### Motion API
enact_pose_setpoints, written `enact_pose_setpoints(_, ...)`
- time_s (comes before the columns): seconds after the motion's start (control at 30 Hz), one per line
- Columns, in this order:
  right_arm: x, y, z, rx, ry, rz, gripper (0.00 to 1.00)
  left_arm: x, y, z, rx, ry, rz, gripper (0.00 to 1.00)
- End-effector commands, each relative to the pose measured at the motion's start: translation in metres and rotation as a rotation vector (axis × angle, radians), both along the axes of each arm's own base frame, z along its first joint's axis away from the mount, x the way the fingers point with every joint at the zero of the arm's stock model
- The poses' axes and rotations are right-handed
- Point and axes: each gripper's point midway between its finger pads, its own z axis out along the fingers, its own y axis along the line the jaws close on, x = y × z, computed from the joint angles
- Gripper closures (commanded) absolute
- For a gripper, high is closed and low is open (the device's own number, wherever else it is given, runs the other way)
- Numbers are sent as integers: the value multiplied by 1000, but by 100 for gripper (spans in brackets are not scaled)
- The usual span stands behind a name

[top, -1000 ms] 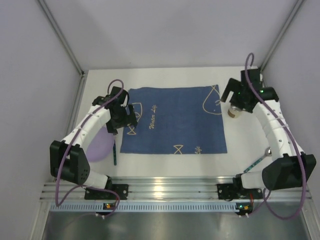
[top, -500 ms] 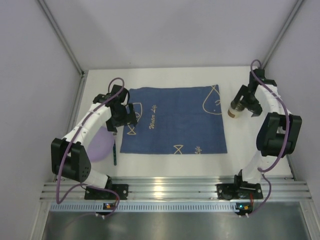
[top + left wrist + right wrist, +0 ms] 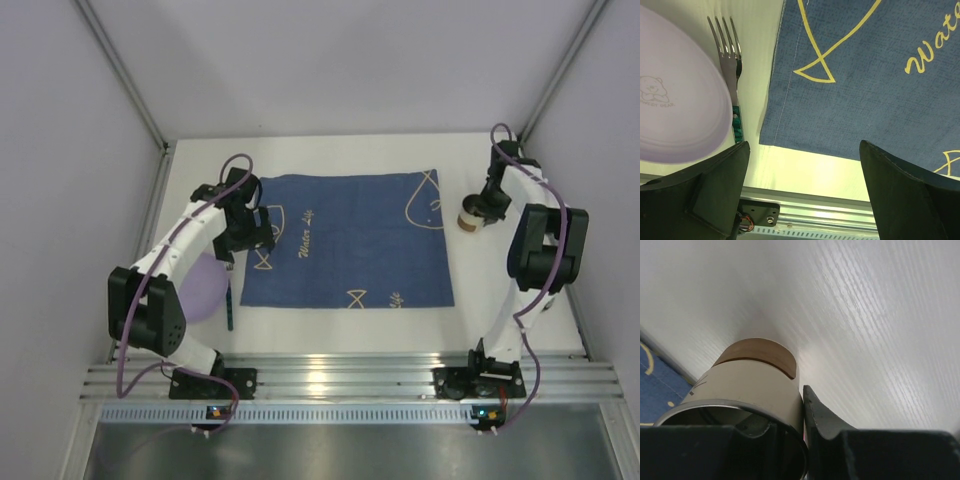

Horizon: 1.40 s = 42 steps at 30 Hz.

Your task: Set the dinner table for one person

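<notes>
**Table** [image 3: 350, 322] – white, carries every item; the setting is judged barely begun.

**Cloth** [image 3: 350, 240] – dark blue with pale fish drawings, laid flat mid-table. Nothing lies on it. Serves as the place mat and as reference for the entries below.

**Plate** [image 3: 675, 110] – pale lilac, small bear print. Lies off the cloth's left edge, near its front corner, apart from the cloth.

**Fork** [image 3: 730, 65] – metal tines, green handle. Lies between plate and cloth, parallel to the cloth's left edge and just beside the plate's rim.

**Cup** [image 3: 468, 220] – cream wall, wooden base. Stands on the table just right of the cloth's far right corner, off the cloth.

**Left gripper** [image 3: 805, 200] – jaws spread wide, holding nothing. Hovers over the cloth's left edge, about midway along.

**Right gripper** [image 3: 790, 425] – clamped on the cup's rim, one finger outside the wall and the other apparently inside.

**Done** – cloth spread.

**Left** – plate onto the cloth's middle, fork and spoon beside it, cup set at the place. No knife shows in any view.
</notes>
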Motion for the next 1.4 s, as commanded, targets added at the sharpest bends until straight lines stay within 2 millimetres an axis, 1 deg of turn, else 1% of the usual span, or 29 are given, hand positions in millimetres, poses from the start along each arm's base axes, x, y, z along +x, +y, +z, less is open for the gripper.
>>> enact_pose_setpoints(0.0, 27, -9, 30, -25, -95, 8, 100, 13, 1, 17, 15, -50, -27, 4)
enact_pose_setpoints(0.07, 45, 7, 68, -28, -188, 47, 100, 17, 2, 17, 27, -51, -33, 4)
enact_pose_setpoints(0.1, 50, 14, 81, -30, -216, 63, 100, 20, 2, 18, 32, -57, -37, 4)
enact_pose_setpoints(0.13, 56, 31, 90, -24, -234, 98, 100, 21, 2, 16, 35, -51, -37, 4)
enact_pose_setpoints(0.17, 67, 40, 109, -16, -277, 118, 100, 23, 1, 15, 36, -48, -39, 4)
enact_pose_setpoints(0.23, 78, 59, 112, 7, -278, 153, 100, 29, 0, 15, 34, -47, -38, 4)
enact_pose_setpoints(0.27, 91, 78, 127, 19, -319, 191, 100, 30, -2, 15, 25, -46, -42, 4)
enact_pose_setpoints(0.3, 93, 93, 113, 38, -276, 218, 100, 32, -4, 18, 20, -53, -42, 4)
enact_pose_setpoints(0.33, 97, 100, 113, 48, -276, 229, 100, 33, -4, 19, 21, -50, -42, 4)
enact_pose_setpoints(0.37, 103, 108, 121, 61, -289, 245, 100, 34, -4, 20, 20, -53, -38, 4)
enact_pose_setpoints(0.4, 108, 116, 105, 67, -255, 256, 100, 34, -3, 22, 21, -56, -39, 4)
enact_pose_setpoints(0.47, 114, 132, 104, 71, -248, 288, 100, 31, 0, 24, 35, -60, -35, 4)
enact_pose_setpoints(0.5, 116, 136, 88, 73, -213, 290, 100, 30, 3, 25, 41, -58, -30, 4)
enact_pose_setpoints(0.53, 116, 142, 83, 74, -202, 299, 100, 29, 5, 25, 45, -57, -27, 4)
enact_pose_setpoints(0.67, 114, 148, 60, 60, -144, 289, 99, 19, 15, 34, 53, -70, -7, 4)
enact_pose_setpoints(0.83, 106, 156, 39, 60, -88, 306, 77, 6, 32, 36, 64, -69, 41, 2)
enact_pose_setpoints(0.87, 104, 157, 36, 59, -78, 312, 74, 3, 35, 35, 66, -64, 48, 2)
enact_pose_setpoints(0.9, 102, 159, 36, 59, -77, 315, 66, 0, 42, 35, 71, -63, 69, 2)
enact_pose_setpoints(0.97, 99, 158, 32, 51, -66, 314, 58, -3, 52, 32, 78, -55, 95, 2)
enact_pose_setpoints(1.0, 99, 158, 37, 49, -76, 318, 48, -7, 62, 29, 80, -41, 126, 2)
enact_pose_setpoints(1.07, 98, 154, 42, 35, -82, 316, 39, -12, 75, 28, 100, -28, 153, 2)
enact_pose_setpoints(1.1, 97, 153, 54, 29, -105, 321, 33, -15, 88, 26, 120, -18, 190, 2)
enact_pose_setpoints(1.17, 95, 150, 64, 18, -120, 318, 29, -20, 101, 27, 153, -5, 225, 2)
enact_pose_setpoints(1.2, 93, 148, 82, 9, -155, 318, 27, -24, 115, 25, 196, 7, 263, 2)
enact_pose_setpoints(1.23, 91, 147, 91, 7, -173, 317, 27, -27, 118, 24, 210, 18, 269, 2)
enact_pose_setpoints(1.27, 87, 146, 97, 3, -181, 318, 26, -27, 127, 21, 214, 30, 303, 2)
enact_pose_setpoints(1.3, 83, 146, 118, 4, -224, 319, 26, -30, 133, 16, 219, 45, 324, 2)
enact_pose_setpoints(1.33, 80, 145, 126, 2, -238, 320, 25, -29, 135, 11, 216, 51, 329, 2)
enact_pose_setpoints(1.37, 73, 143, 128, 2, -234, 322, 25, -27, 135, 0, 215, 73, 323, 2)
